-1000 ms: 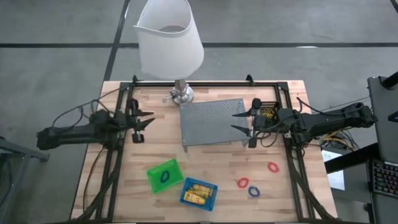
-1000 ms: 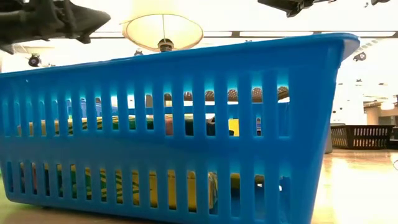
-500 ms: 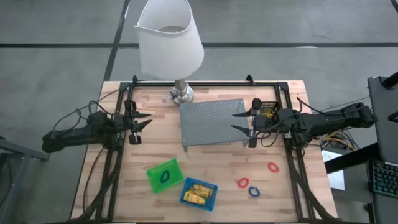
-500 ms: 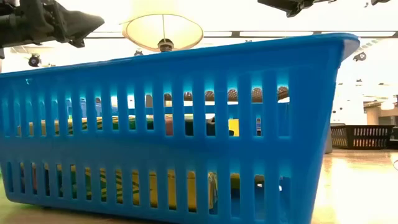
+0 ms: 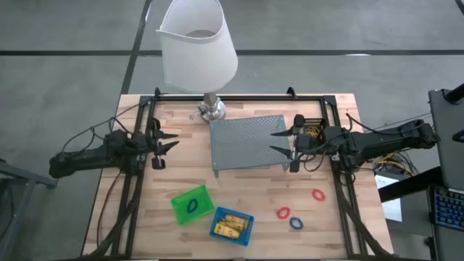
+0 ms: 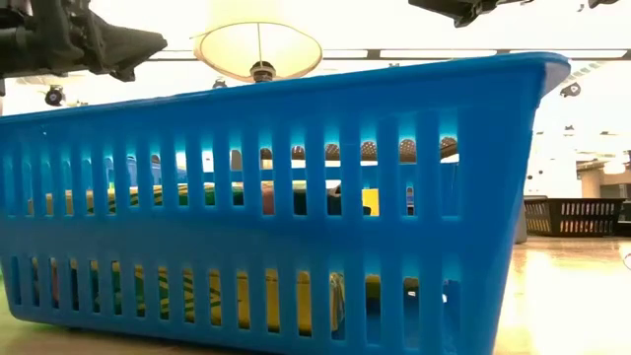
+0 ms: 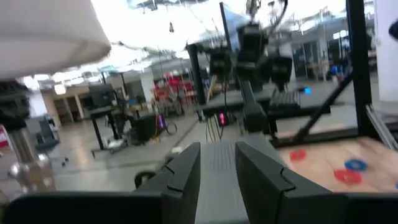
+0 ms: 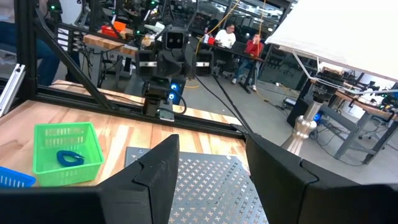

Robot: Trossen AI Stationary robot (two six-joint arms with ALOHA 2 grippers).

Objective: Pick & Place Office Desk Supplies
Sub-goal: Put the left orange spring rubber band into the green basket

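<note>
My left gripper hangs open over the table's left side, pointing level at the grey mesh tray, nothing between its fingers. My right gripper hangs open over the tray's right edge, also holding nothing. A green bin holds a blue loop. Beside it, a blue bin holds yellow sticks. Two red loops and a blue loop lie on the wood at the near right. A black bin with yellow bands sits under my right arm.
A lamp with a white shade stands on its metal base at the far edge, by the tray's far left corner. Black frame rails run along the table's sides. The blue bin's wall fills the low view.
My left arm has folded down a little, and its gripper sits slightly lower in the low view. Its fingers keep the same gap. Nothing on the table has moved.
</note>
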